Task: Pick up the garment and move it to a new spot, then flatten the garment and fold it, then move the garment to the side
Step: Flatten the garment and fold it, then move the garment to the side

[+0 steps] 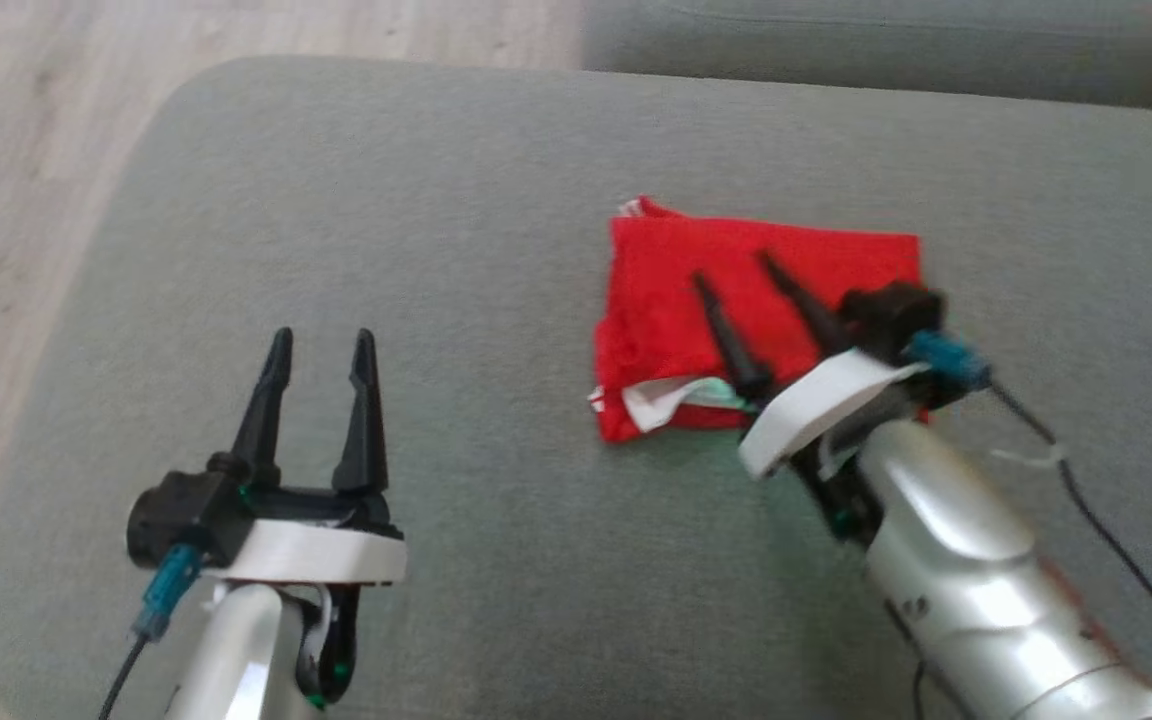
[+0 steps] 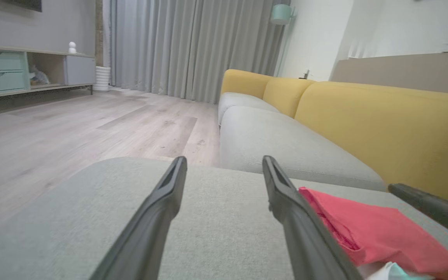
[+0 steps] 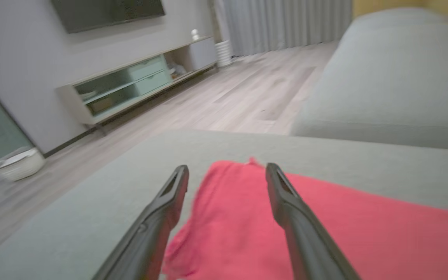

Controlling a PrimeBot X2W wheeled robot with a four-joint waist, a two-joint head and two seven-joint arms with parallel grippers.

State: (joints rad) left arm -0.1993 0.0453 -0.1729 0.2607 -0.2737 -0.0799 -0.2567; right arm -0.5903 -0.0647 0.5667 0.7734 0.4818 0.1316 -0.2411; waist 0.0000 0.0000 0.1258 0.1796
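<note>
Garment (image 1: pixel 656 300): folded, red, on ottoman (image 1: pixel 436 200).
Right pincer (image 1: pixel 731 267): spread, over garment.
Left pincer (image 1: pixel 323 337): spread, empty, left.
Left wrist view: yellow sofa back (image 2: pixel 383 124).

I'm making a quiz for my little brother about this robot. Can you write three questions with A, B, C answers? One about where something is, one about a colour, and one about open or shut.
1. Where is the right gripper?
A. Over the wooden floor.
B. Over the folded garment.
C. On the yellow backrest.

2. What colour is the garment?
A. Blue.
B. Green.
C. Red.

3. How is the left gripper?
A. Open, holding nothing.
B. Shut on the garment.
C. Shut on a cable.

Answers:
1 B: in the head view its two fingers lie across the cloth.
2 C: the cloth looks red in all three views.
3 A: bare grey cushion shows in the gap between its fingers.
</note>
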